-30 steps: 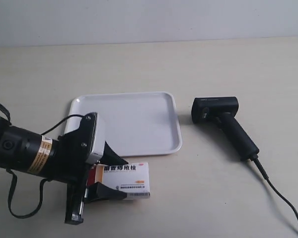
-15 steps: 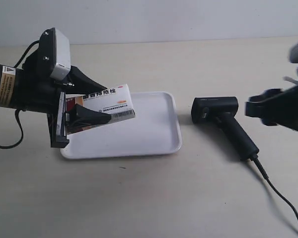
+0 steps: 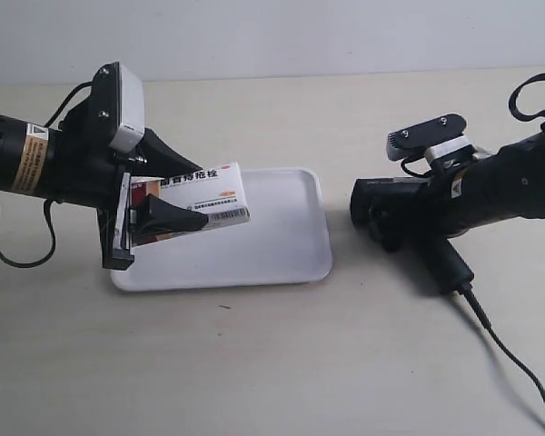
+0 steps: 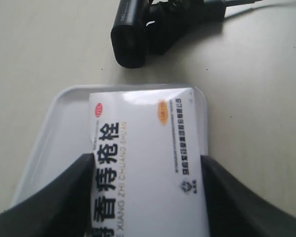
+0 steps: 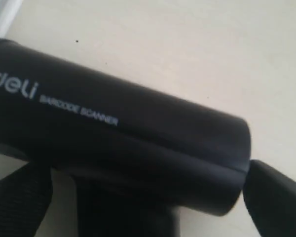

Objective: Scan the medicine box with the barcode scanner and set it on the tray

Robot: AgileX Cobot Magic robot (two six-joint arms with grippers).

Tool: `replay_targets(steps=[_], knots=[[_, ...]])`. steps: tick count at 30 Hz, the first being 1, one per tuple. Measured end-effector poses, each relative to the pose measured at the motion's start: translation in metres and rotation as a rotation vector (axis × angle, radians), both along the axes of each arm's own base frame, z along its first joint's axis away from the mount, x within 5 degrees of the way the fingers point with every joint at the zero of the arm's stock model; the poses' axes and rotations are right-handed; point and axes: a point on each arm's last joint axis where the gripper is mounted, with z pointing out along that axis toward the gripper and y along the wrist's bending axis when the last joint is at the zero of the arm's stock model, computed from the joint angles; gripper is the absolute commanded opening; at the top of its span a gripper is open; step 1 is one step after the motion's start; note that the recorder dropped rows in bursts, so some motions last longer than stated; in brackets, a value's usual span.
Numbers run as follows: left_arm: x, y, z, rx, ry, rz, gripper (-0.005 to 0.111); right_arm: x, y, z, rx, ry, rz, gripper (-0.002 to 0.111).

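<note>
My left gripper (image 3: 203,195) is shut on the medicine box (image 3: 204,193) and holds it tilted in the air above the left part of the white tray (image 3: 282,245). In the left wrist view both fingers press the long sides of the box (image 4: 148,138), with the tray rim (image 4: 54,113) below it. The black barcode scanner (image 3: 372,204) lies on the table right of the tray. My right gripper (image 3: 395,222) is down over it. In the right wrist view the fingers (image 5: 274,197) stand wide apart on either side of the scanner (image 5: 128,133), with gaps to its handle.
The scanner's black cable (image 3: 500,350) runs along the table to the front right corner. The scanner head (image 4: 133,34) lies just beyond the tray's right rim. A pale wall stands behind the beige table (image 3: 254,363).
My left arm has lifted the box from the table in front of the tray up over the tray. My right arm has come in from the right and dropped onto the scanner.
</note>
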Motion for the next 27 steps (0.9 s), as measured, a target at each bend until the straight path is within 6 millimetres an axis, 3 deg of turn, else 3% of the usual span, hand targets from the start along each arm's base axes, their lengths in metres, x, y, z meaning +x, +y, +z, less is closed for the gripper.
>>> replay_targets(steps=[6, 8, 10, 14, 17, 22, 27], knots=[[0.001, 0.0, 0.0, 0.007, -0.003, 0.007, 0.0, 0.002, 0.001, -0.001, -0.039, -0.022, 0.076, 0.026], [0.002, 0.002, -0.001, 0.022, -0.01, 0.022, 0.0, 0.0, -0.001, 0.01, -0.062, -0.028, 0.096, 0.012], [0.004, 0.002, -0.005, 0.035, -0.002, 0.034, 0.0, -0.005, -0.005, 0.037, -0.083, -0.061, 0.109, 0.0], [0.007, 0.002, -0.019, 0.051, 0.035, 0.035, 0.0, -0.023, -0.013, 0.094, -0.123, -0.153, 0.14, 0.0], [0.01, 0.002, -0.022, 0.051, 0.043, 0.037, 0.0, -0.029, -0.013, 0.103, -0.148, -0.167, 0.162, 0.0], [0.008, 0.0, -0.02, 0.018, 0.053, 0.004, 0.0, -0.025, -0.011, 0.091, -0.153, -0.142, 0.167, 0.0], [0.02, -0.001, -0.041, -0.03, 0.143, 0.155, 0.0, -0.007, 0.004, 0.038, -0.084, -0.063, 0.119, 0.0]])
